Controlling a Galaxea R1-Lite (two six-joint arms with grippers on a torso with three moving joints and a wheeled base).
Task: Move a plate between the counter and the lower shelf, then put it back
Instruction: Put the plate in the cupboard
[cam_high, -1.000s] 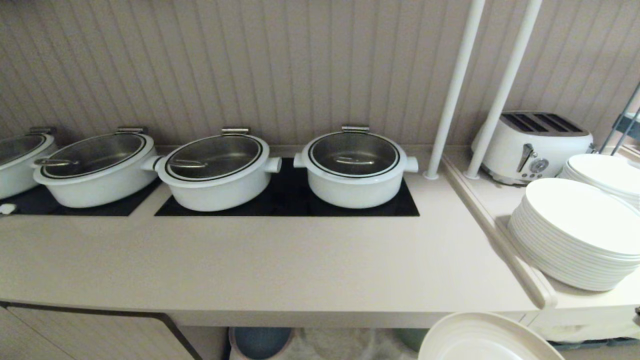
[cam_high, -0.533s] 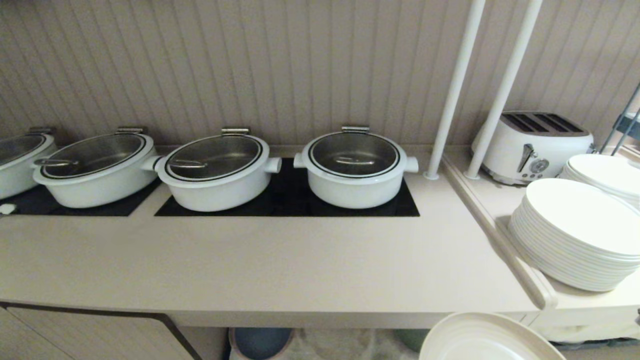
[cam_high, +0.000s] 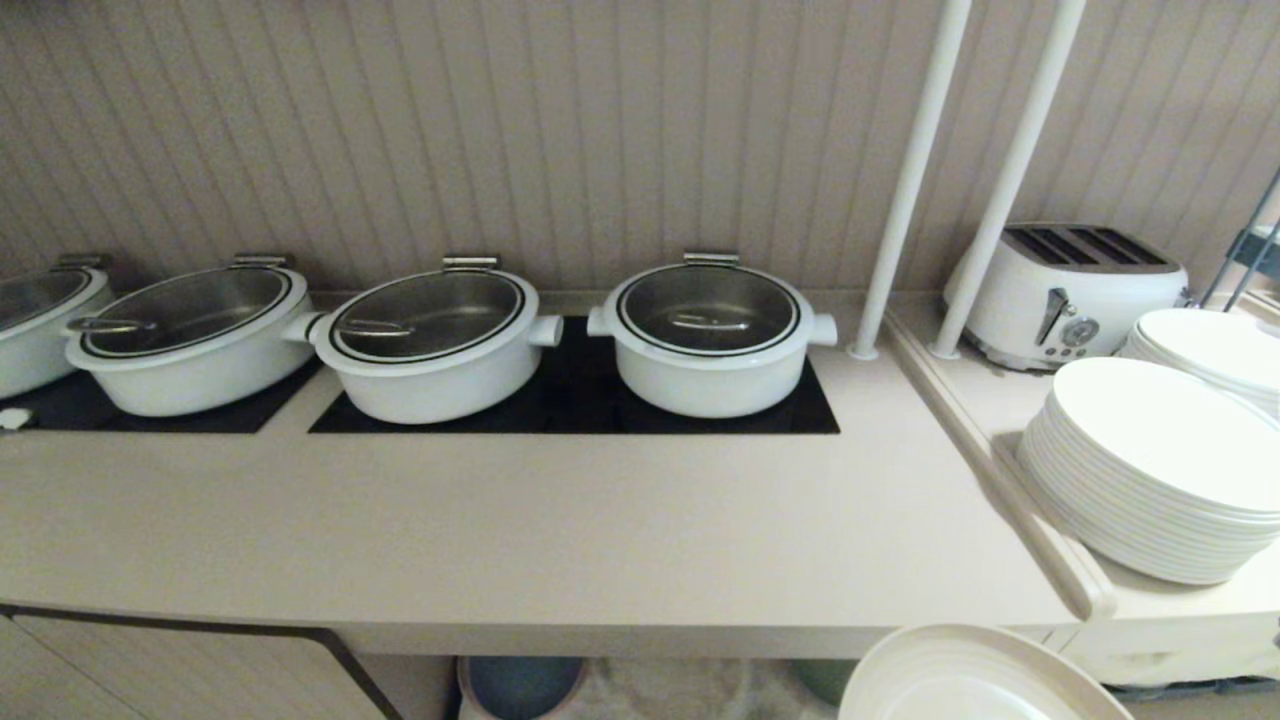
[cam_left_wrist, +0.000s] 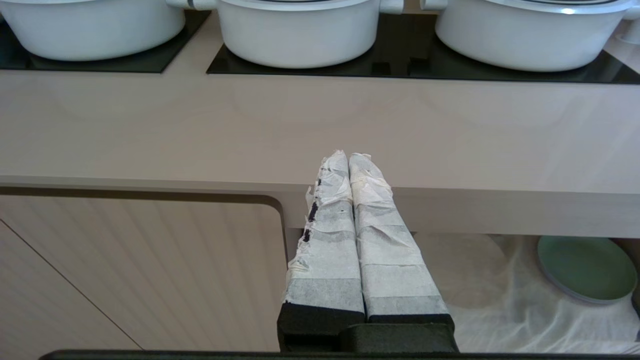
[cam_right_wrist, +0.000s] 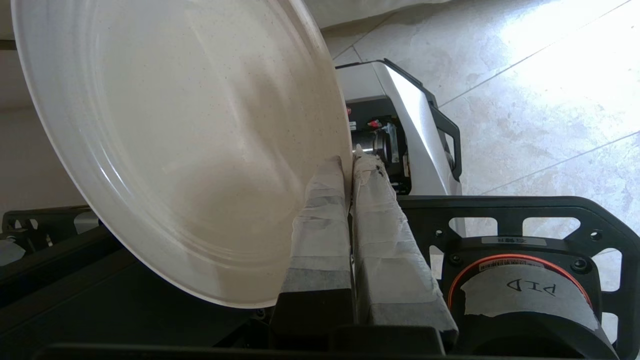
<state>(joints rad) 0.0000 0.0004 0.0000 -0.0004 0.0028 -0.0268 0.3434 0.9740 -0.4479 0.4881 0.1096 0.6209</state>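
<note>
My right gripper (cam_right_wrist: 349, 161) is shut on the rim of the beige-cream plate (cam_right_wrist: 185, 145), which fills much of the right wrist view and stands tilted above my own base. In the head view the plate (cam_high: 975, 680) shows at the bottom edge, below and in front of the counter (cam_high: 560, 520); the right gripper itself is out of that view. My left gripper (cam_left_wrist: 348, 156) is shut and empty, parked before the counter's front edge (cam_left_wrist: 450, 200). The lower shelf (cam_left_wrist: 505, 305), draped in white cloth, opens under the counter.
Several white lidded pots (cam_high: 708, 335) sit on black hob panels (cam_high: 575, 400). A stack of glossy white plates (cam_high: 1150, 470) and a toaster (cam_high: 1065, 290) stand on the right side top. A green plate (cam_left_wrist: 585, 267) and a blue plate (cam_high: 522, 685) lie on the shelf.
</note>
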